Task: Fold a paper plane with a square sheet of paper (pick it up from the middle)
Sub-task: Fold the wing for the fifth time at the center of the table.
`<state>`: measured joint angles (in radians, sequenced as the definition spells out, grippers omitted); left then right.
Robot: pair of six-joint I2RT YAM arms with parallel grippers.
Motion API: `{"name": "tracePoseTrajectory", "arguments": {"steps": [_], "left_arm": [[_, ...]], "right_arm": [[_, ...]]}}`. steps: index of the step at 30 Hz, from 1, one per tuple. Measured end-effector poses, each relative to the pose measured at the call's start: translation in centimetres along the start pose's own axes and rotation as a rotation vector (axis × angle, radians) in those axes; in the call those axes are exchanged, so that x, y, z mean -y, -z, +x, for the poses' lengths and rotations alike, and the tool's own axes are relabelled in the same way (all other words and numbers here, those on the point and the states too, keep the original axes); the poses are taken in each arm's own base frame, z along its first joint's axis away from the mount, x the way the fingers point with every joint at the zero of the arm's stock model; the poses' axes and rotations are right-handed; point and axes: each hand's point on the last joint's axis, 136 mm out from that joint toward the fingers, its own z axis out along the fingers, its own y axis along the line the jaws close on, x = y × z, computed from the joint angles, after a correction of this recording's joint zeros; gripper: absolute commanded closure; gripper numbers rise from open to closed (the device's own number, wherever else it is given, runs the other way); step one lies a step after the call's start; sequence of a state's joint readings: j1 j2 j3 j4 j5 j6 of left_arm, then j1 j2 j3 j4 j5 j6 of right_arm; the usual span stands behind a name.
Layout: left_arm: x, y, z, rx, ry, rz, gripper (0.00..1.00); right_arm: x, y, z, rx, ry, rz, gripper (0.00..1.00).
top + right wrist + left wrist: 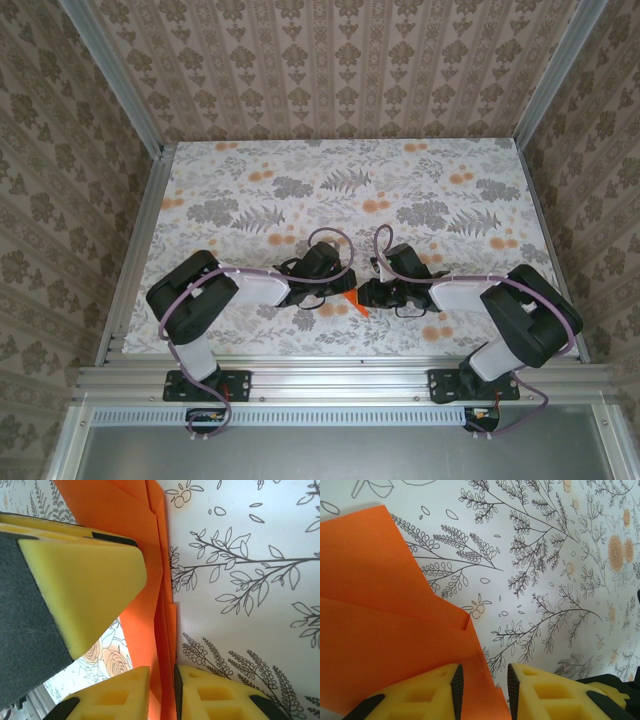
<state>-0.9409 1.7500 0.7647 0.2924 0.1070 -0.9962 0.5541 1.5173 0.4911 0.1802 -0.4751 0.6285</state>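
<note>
The orange paper [127, 525], already creased into several stacked layers, stands on edge between the fingers of the right end effector [162, 670]. That end effector is still closing on it, with a yellow pad on either side and the folded edges running straight up and away from the fingertips. Holding the layers edge-on like this would probably keep the folds aligned and pinned while the other arm works on them. The left end effector [485, 669] meets the paper from the opposite side. In its own wrist view the sheet spreads out to the left of its fingers and ahead of them, and one slanted edge drops into the gap between the two pads. Those pads are partly apart with paper in the gap, and I cannot tell whether they are actually pinching it or only straddling it. One left finger [85, 580] sits close beside the right end effector, just off the flat face of the paper, which suggests the two are working the same fold. From above, the end effectors are nose to nose over the near part of the floral surface [300, 180], with a small orange tip poking out below them. The dart shape looks unfinished, so this seems to be a mid-fold creasing step.
</note>
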Motion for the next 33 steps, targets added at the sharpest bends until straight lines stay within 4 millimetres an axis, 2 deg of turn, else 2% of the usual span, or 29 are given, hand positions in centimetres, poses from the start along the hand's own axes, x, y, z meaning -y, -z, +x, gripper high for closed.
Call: {"name": "tracePoseTrajectory", "arguments": {"steps": [16,23,26,33], "left_arm": [[1.7,0.1,-0.2,-0.02,-0.069,0.054,0.6],[3.5,1.4,-0.6,-0.004,-0.12,0.103,0.56],[4.1,1.8,-0.6,0.001,-0.134,0.118,0.57],[3.6,1.7,-0.4,-0.002,-0.132,0.096,0.62]], "right_arm": [[0.3,-0.1,0.0,-0.013,-0.015,0.015,0.84],[0.4,-0.1,0.0,-0.016,-0.018,0.02,0.84],[0.4,-0.1,0.0,-0.016,-0.018,0.022,0.84],[0.5,-0.2,0.0,-0.024,-0.024,0.028,0.84]]}}
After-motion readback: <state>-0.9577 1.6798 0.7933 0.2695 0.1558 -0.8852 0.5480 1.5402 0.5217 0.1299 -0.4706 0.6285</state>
